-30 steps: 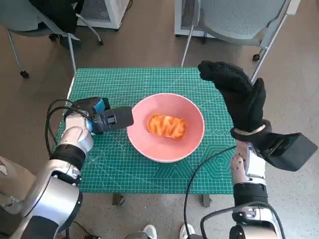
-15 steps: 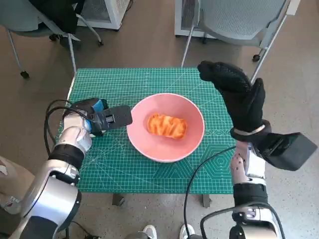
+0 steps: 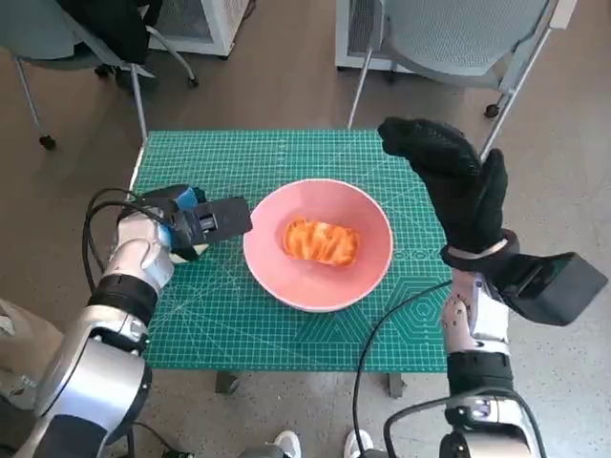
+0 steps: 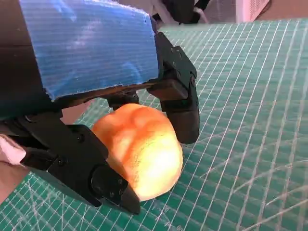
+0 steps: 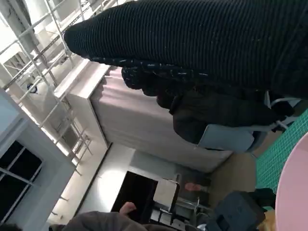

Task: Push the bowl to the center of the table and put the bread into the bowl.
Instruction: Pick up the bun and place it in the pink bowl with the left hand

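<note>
The pink bowl [image 3: 286, 277] sits near the middle of the green mat, and the orange-brown bread [image 3: 320, 241] lies inside it. My left hand [image 3: 215, 221] is low at the bowl's left rim, its fingertips around a second bread, clear of the rim. In the left wrist view its black fingers [image 4: 180, 108] are spread apart, and a rounded orange surface [image 4: 139, 149] shows between them; I cannot tell if they press on it. My right hand [image 3: 449, 181] hangs raised above the mat's right side, apart from the bowl, holding nothing.
The green cutting mat [image 3: 191, 324] covers the small table. Chairs stand beyond the far edge, a grey one [image 3: 449, 38] at the right and another [image 3: 67, 38] at the far left. Black cables [image 3: 382, 334] trail over the near edge.
My left hand has crept slightly towards the far side along the bowl's left rim. Bowl, bread and right hand look unmoved.
</note>
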